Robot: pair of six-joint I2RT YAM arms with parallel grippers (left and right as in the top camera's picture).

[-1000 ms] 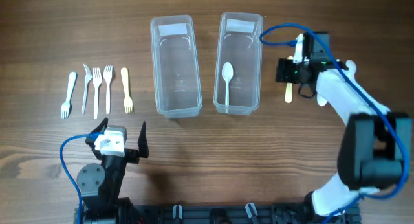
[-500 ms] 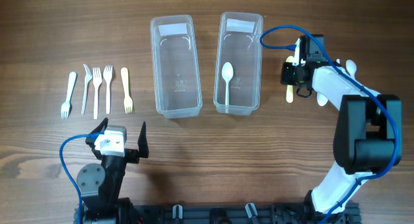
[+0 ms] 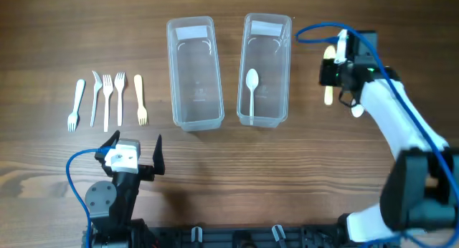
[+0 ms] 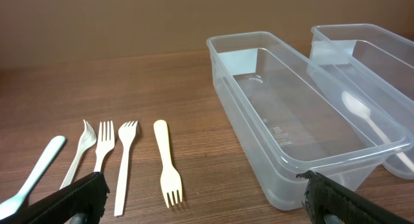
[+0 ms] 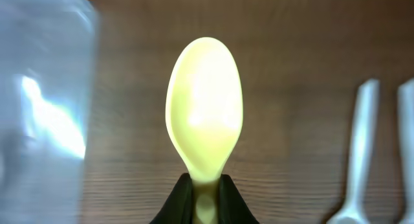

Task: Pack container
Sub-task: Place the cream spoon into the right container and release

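Even soft light — right wrist view blurred.

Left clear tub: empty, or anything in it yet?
Empty. Overhead, the left clear rectangular plastic container shows only bare floor; the white plastic spoon lies in the right clear container.

1. The wooden table (image 3: 287, 176) is brown, with the grain running across it.
2. At its left lie five plastic utensils in a row, none touching: four white utensils (image 3: 107, 105), then a cream fork (image 3: 140, 99) nearest the containers.
3. Mid-table stand two clear oblong tubs side by side, the left container (image 3: 171, 69) and the right container (image 3: 265, 18), just apart.
4. At the right, two white handles (image 5: 359, 153) lie on the wood.
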